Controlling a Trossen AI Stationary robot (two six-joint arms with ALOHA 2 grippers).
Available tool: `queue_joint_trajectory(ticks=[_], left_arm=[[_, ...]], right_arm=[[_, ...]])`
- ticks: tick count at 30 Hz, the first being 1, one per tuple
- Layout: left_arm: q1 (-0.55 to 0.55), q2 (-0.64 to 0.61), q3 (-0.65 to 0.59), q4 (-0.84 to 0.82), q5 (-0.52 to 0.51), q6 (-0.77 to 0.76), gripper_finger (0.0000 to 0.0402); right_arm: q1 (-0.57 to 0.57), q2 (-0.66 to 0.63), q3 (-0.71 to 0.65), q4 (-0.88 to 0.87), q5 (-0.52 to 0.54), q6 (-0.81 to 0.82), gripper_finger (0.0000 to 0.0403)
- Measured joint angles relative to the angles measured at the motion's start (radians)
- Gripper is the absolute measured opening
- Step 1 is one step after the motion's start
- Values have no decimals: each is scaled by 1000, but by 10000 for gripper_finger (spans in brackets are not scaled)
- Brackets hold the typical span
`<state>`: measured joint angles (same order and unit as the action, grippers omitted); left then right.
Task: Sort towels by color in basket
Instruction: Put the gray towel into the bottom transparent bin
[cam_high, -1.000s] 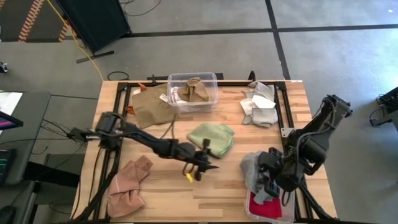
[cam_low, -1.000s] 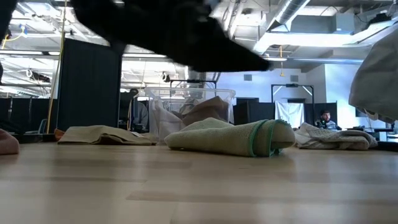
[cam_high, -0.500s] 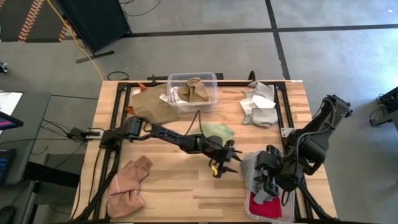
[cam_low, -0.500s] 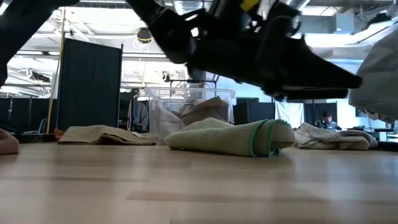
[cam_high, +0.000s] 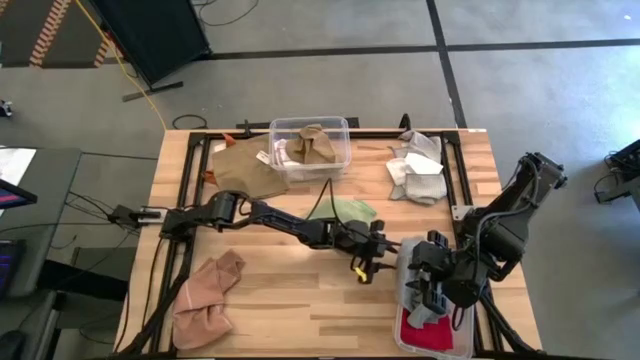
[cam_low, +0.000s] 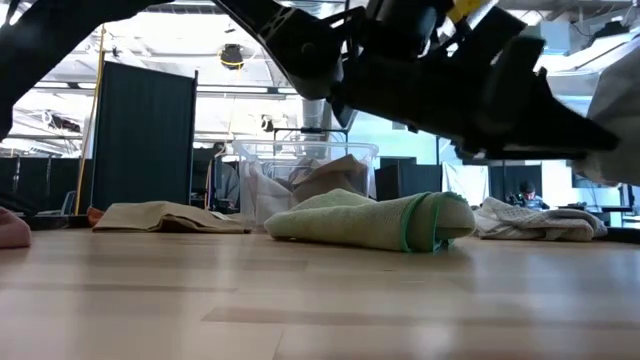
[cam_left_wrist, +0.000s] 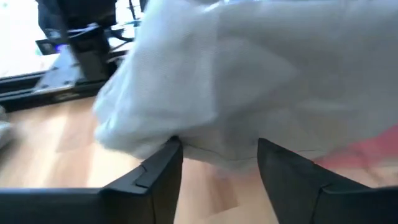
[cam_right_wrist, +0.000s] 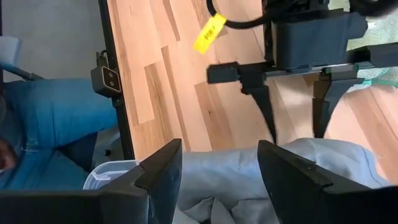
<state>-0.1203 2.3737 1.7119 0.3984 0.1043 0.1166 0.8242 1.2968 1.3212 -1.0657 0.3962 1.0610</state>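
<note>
The left gripper (cam_high: 385, 252), fingers parted, reaches the grey towel (cam_high: 412, 285) hanging from the right gripper (cam_high: 432, 290), apparently pinched, above the red-towel bin (cam_high: 428, 340). Close only once cloth sits between the fingers.

Lab or industrial test hall. Wooden worktop (cam_high: 270, 290) on black metal frame over grey concrete floor (cam_high: 330, 75); exposed ceiling ducts (cam_low: 470, 20), black partition screens (cam_low: 145, 135), yellow cable (cam_high: 125, 65) trailing past, person (cam_low: 522, 190) seated far behind.
</note>
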Motion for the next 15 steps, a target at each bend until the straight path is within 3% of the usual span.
queue_joint_trajectory(ticks=[3, 11, 15], left_arm=[[0, -1, 0, -15, 16, 23, 193], [-4, -2, 0, 8, 2, 6, 246], [-3, -2, 2, 30, 20, 17, 247]], right_arm=[[0, 0, 0, 0, 0, 0, 235], [0, 0, 0, 7, 21, -12, 235], [0, 0, 0, 6, 26, -13, 235]])
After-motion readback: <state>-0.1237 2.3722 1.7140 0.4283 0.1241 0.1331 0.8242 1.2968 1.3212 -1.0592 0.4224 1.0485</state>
